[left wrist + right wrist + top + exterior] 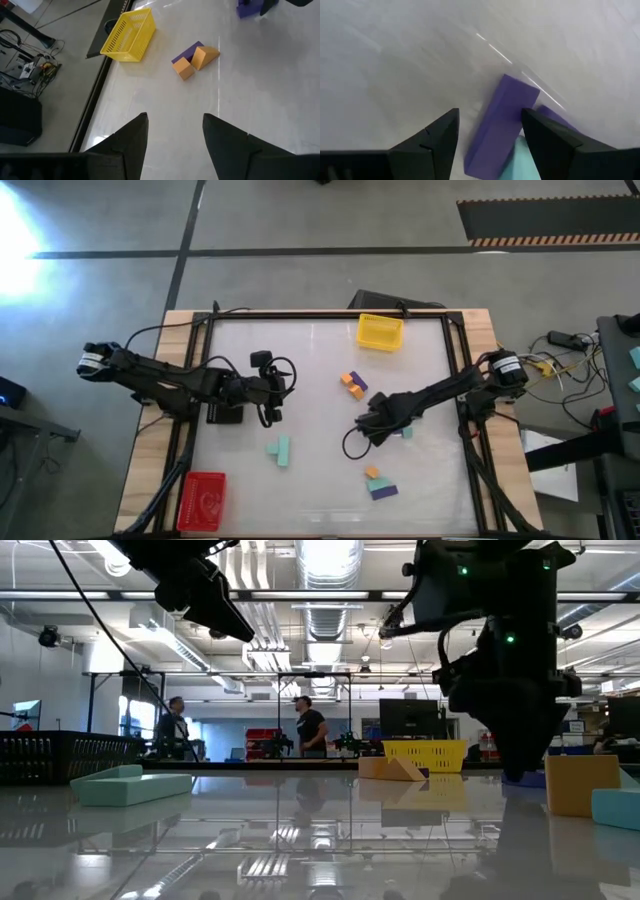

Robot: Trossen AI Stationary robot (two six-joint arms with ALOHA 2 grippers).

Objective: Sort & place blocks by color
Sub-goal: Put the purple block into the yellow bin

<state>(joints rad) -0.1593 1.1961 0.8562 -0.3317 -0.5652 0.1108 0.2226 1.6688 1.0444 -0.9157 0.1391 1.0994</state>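
My right gripper (490, 114) points down over the table's right middle (372, 425), open, its fingers on either side of a purple bar (502, 122). That bar lies flat on the table beside a mint block (520, 162). My left gripper (175, 117) hangs open and empty above the table's left middle (272, 388). An orange and purple group (352, 383) lies at the centre. Mint bars (281, 450) rest nearer the front. Another orange and purple pair (378, 483) sits at the front right. My right gripper comes from above with the purple bar's near end (492, 145) between its open fingers. A gap shows at one finger. The other finger (545, 140) stands right at the bar and the mint block. Whether it touches them, I cannot tell.
A yellow tray (380, 332) stands at the far edge, a red tray (203, 500) at the front left corner, a black tray (225, 415) under my left arm. In the low view, people stand in the room beyond the table.
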